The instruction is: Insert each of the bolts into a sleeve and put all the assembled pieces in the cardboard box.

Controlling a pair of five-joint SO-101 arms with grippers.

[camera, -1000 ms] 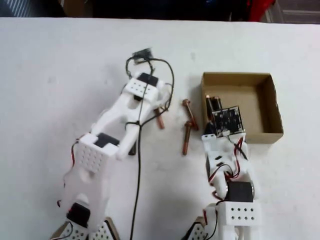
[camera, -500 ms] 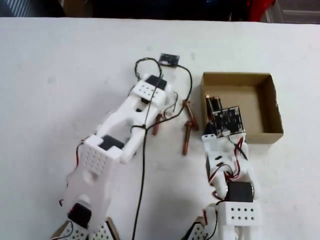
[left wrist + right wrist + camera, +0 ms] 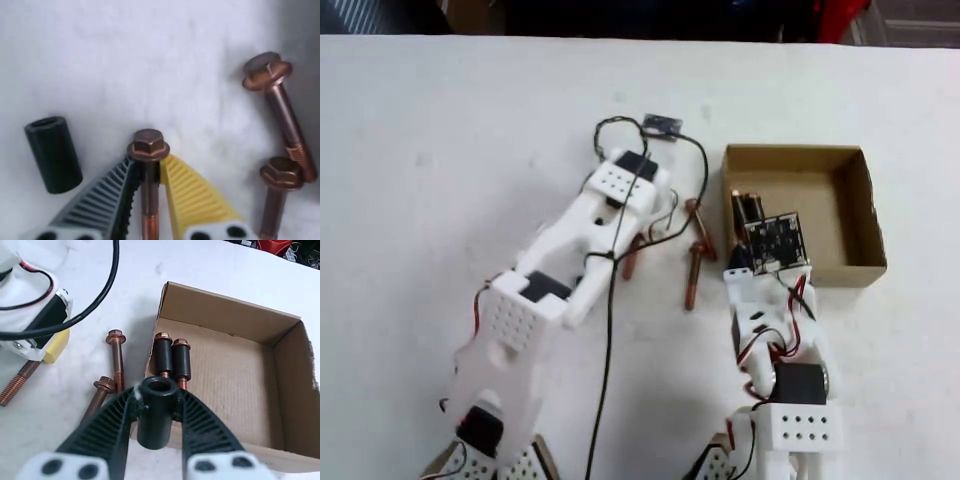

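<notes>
Two closed grippers: left gripper (image 3: 148, 169) on a bolt (image 3: 148, 146), right gripper (image 3: 158, 399) on a sleeve (image 3: 157, 426), loose sleeve (image 3: 54, 154) nearby.

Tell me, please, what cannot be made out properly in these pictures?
- High view: the left arm's wrist hides the left gripper and the held bolt's head.
- High view: the camera board covers the right gripper and its black sleeve.
- Left wrist view: the picture's edge cuts off the held bolt's shank and one loose bolt.
- Right wrist view: the black sleeve hides the lower ends of two assembled pieces in the cardboard box.
</notes>
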